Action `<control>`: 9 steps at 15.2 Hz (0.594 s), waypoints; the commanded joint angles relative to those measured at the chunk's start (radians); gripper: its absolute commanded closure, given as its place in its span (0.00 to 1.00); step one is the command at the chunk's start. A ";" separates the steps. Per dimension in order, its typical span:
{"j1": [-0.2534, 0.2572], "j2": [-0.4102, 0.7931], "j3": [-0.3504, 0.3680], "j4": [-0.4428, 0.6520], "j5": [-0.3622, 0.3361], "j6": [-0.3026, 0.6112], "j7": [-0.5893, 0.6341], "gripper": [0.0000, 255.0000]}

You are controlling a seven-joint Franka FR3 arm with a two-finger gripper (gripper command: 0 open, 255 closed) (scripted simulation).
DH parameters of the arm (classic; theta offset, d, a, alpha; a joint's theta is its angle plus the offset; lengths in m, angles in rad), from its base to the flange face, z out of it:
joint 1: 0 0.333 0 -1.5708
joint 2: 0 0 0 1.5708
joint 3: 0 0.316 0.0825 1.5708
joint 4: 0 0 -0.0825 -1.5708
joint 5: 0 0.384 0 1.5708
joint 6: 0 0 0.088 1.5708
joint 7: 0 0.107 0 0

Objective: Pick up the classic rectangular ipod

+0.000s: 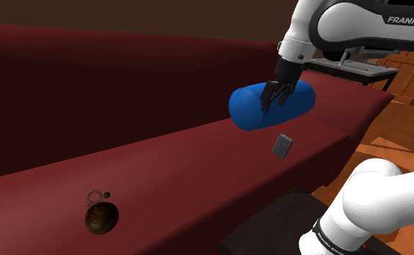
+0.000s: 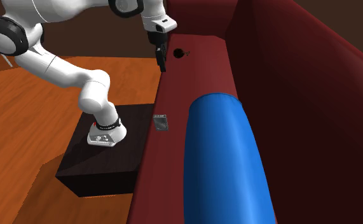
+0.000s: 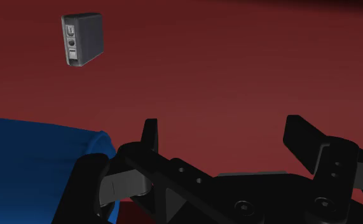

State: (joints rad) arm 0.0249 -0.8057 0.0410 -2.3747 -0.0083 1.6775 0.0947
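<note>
Red sofa [image 1: 162, 156] carries ipod [image 1: 282, 145], blue bolster [image 1: 250, 110], dark round object [image 1: 101, 218].

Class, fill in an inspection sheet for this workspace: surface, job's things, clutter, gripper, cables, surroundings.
Surface: dark red sofa seat.
Job's things: small grey ipod lying on the seat, not held.
Clutter: blue bolster on the seat beside the ipod; dark round object farther along the seat.
Gripper: jaws apart, nothing between them, above the seat and clear of the ipod.
Cables: nothing seen.
Surroundings: wooden floor; dark box stand beside the sofa.
</note>
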 commanded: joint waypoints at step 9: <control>-0.043 -0.026 -0.175 -0.179 -0.089 0.148 -0.199 0.00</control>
State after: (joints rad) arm -0.0135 -0.8296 -0.1141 -2.5308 -0.0867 1.8044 -0.0809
